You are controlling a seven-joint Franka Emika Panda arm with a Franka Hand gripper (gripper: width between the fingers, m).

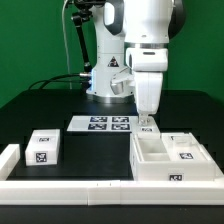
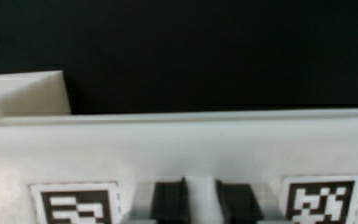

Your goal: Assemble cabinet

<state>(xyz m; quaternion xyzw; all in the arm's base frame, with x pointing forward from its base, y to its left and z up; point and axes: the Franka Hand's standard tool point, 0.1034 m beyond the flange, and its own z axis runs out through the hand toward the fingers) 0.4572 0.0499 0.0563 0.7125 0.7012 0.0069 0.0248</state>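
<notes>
Cabinet (image 1: 160, 170) body's up but open-topped, a loose block (image 1: 42, 147) sits well apart, and the claw (image 1: 147, 123) looks closed on a white piece at its back wall, so plenty's left.

The cabinet (image 1: 150, 172) looks like smooth white plastic with a faint sheen, and its tags (image 2: 76, 205) are printed in flat black and white. The block (image 1: 43, 147) on the left has the same finish. The worktop (image 1: 40, 108) is matt black. The arm's shell (image 1: 150, 35) is glossy white plastic.
</notes>
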